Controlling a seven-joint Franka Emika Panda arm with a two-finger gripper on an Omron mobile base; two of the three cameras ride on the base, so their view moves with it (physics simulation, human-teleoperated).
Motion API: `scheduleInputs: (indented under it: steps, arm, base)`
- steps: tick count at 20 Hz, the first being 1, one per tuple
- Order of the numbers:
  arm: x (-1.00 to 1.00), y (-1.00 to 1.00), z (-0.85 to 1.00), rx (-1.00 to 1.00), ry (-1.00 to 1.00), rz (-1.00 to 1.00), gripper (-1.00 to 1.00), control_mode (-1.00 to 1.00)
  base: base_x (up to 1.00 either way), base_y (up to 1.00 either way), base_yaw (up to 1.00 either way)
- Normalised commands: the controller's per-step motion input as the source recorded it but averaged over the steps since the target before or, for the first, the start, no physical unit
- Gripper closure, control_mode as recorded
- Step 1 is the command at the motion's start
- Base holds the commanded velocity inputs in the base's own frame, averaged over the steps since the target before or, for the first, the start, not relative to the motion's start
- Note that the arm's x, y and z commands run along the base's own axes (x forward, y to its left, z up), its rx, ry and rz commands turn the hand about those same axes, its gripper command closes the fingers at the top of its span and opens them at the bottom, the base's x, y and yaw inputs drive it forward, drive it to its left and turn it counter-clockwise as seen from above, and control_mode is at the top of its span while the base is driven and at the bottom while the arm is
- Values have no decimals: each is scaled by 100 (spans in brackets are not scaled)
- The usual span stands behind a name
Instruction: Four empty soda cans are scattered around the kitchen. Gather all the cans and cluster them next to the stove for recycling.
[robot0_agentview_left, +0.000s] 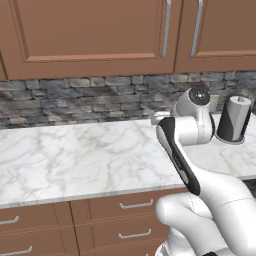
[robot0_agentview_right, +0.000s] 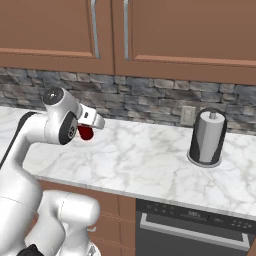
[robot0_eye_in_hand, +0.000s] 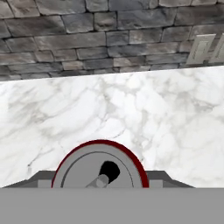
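Note:
A dark red soda can with a silver top sits between my gripper's two dark fingertips in the hand view, and the gripper is shut on it. From the right base view the same can shows as a red patch under my hand, with the gripper just over the marble counter near its back left. The wrist hides most of the can there. In the left base view the forearm covers the can and the fingers. The stove is out of view.
A tall grey cylinder on a round base stands on the counter to the right, also seen in the left base view. A stone backsplash with a wall outlet runs behind. Wood cabinets hang above, and a black appliance front sits below.

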Motion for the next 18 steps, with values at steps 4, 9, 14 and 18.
scheduleInputs:
  steps: [4, 9, 14, 18]
  arm:
    - [-12, -4, 5, 0, 1, 0, 100, -100]
    - [-3, 0, -2, 0, 12, 0, 100, -100]
    - [0, 0, 0, 0, 0, 0, 100, 100]
    - [0, 0, 0, 0, 0, 0, 100, 100]
  base:
    - [0, 0, 0]
    - [0, 0, 0]
    - [-82, 0, 2]
    - [-100, -2, 36]
